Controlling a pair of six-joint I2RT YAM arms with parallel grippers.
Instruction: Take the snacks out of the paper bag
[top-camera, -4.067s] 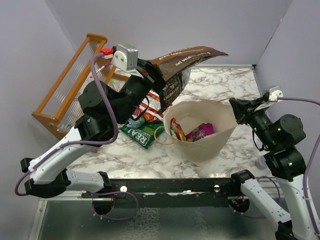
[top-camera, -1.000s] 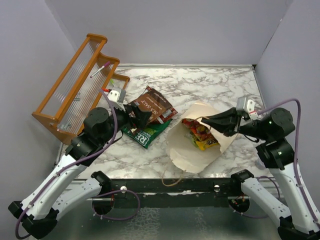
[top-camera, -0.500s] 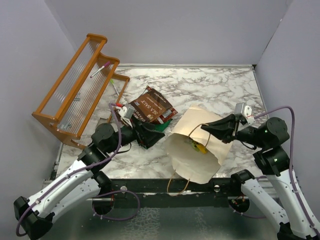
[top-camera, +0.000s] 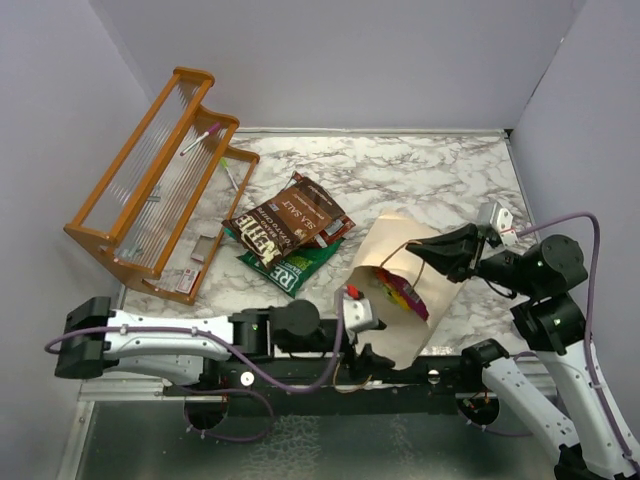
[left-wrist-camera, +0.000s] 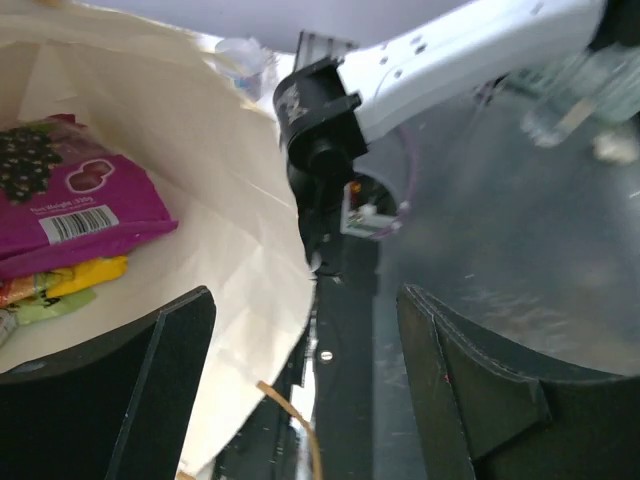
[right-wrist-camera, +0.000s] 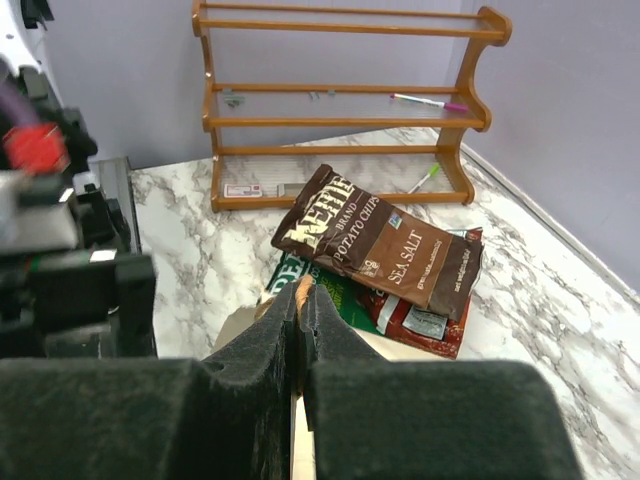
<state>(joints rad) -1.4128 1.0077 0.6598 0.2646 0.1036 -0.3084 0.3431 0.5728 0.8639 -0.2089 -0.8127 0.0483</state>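
The paper bag (top-camera: 395, 335) lies tipped on the marble table, its mouth facing front-left. My right gripper (top-camera: 432, 256) is shut on the bag's cord handle (right-wrist-camera: 303, 292). My left gripper (top-camera: 371, 346) is open at the bag's mouth, and the lower rim (left-wrist-camera: 255, 300) lies between its fingers (left-wrist-camera: 160, 390). Inside the bag I see a magenta packet (left-wrist-camera: 75, 200) over a yellow one (left-wrist-camera: 88, 274). Lying on the table to the left of the bag are a brown Kettle bag (top-camera: 285, 217), a green bag (top-camera: 290, 268) and a red-brown packet (top-camera: 337, 232).
An orange wooden rack (top-camera: 150, 170) with a pink marker (top-camera: 200, 138) stands at the back left. The black front rail (top-camera: 430, 375) runs just below the bag. My left arm lies low along the front edge. Purple walls close in on three sides.
My left arm swung down from beside the lying snacks to the front edge, bringing its gripper to the bag's mouth. The bag tipped further toward the front. My right gripper kept its hold.
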